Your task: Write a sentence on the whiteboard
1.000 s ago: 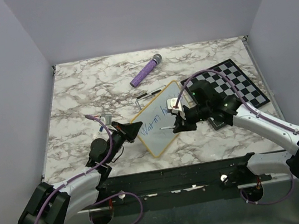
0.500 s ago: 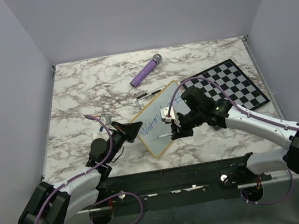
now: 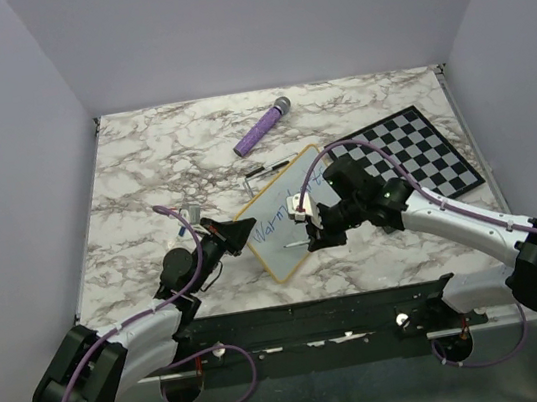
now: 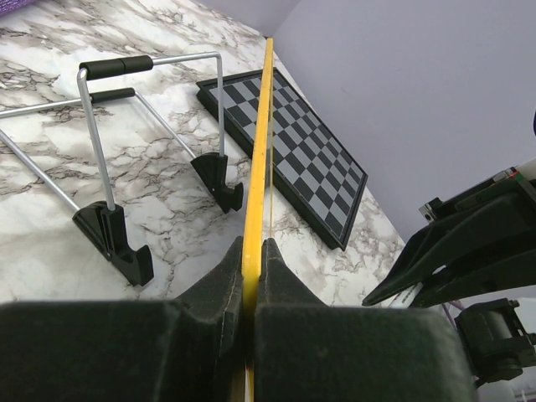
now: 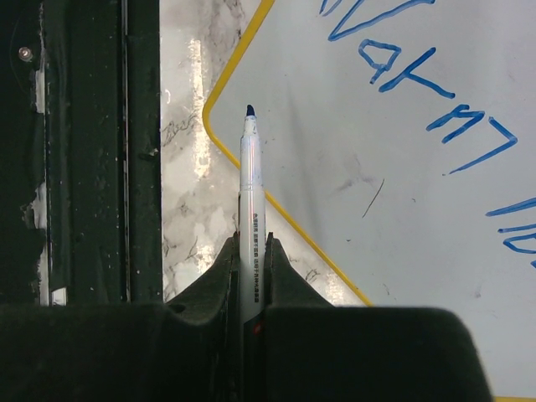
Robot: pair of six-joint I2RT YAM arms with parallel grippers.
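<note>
On the whiteboard (image 3: pixel 272 209) the left claw (image 4: pixel 251 249) pinches, "Warm" (image 3: pixel 271 228) shows; right claw (image 5: pixel 251 251) grips marker (image 5: pixel 250 184).

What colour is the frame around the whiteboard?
Yellow; the frame of the whiteboard shows clearest in the right wrist view.

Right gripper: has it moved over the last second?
Yes. In the top view the right gripper, shut on the marker, has shifted toward the near edge of the whiteboard and away from the chessboard.
</note>
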